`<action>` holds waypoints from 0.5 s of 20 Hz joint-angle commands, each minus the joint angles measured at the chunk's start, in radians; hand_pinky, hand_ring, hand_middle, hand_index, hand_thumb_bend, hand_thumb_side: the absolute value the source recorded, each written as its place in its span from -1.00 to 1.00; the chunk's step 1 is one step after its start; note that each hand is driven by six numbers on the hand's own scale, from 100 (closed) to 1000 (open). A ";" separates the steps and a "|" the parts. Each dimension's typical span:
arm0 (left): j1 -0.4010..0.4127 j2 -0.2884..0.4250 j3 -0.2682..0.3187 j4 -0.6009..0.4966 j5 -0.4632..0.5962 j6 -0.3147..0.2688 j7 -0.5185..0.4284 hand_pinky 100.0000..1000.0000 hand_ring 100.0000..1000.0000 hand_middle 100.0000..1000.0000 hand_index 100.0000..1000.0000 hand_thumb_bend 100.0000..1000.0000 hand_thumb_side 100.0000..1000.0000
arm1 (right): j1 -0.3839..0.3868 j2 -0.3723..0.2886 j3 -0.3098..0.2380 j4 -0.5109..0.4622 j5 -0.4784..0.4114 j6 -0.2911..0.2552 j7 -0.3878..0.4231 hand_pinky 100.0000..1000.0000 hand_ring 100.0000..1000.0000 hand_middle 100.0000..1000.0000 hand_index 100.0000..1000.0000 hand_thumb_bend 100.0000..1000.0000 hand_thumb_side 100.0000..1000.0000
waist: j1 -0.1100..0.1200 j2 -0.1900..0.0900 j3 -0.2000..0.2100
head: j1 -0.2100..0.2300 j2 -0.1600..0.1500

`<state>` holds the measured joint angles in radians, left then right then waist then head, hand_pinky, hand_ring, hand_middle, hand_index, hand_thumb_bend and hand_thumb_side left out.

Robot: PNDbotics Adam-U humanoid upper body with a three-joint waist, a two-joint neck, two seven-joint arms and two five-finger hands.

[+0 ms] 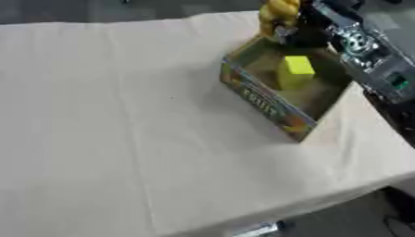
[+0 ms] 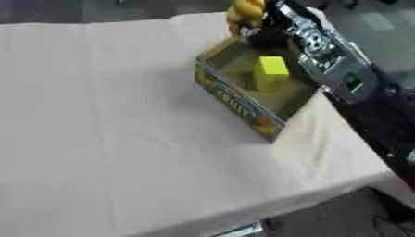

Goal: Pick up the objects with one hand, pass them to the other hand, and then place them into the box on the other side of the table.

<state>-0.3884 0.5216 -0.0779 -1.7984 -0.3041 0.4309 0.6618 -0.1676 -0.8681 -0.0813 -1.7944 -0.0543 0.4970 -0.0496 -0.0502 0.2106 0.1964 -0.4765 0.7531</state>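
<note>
Left eye view: a shallow open cardboard box with orange printed sides [image 1: 267, 104] sits at the right of the cloth-covered worktop [image 1: 122, 139], a yellow block [image 1: 295, 71] already inside. The right hand [image 1: 304, 32] hangs over the box's far corner with a knobbly yellow object [image 1: 278, 16]; its fingers clasp it.

Right eye view: no left hand shows. Judged so, the right hand works alone; only release remains.
</note>
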 commanded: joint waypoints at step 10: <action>-0.015 0.022 0.012 -0.033 -0.018 0.023 0.023 -0.17 0.13 0.08 0.54 -0.77 0.24 | 0.013 -0.043 -0.027 0.174 0.059 -0.021 -0.007 0.39 -0.13 -0.72 -0.17 -1.00 -0.79 | 0.015 0.013 0.007 | 0.008 -0.045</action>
<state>-0.3892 0.5215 -0.0771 -1.8073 -0.3140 0.4304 0.6624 -0.1481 -0.8681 -0.0975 -1.6273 -0.0082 0.4820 -0.0562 -0.0465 0.2221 0.2046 -0.4726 0.7233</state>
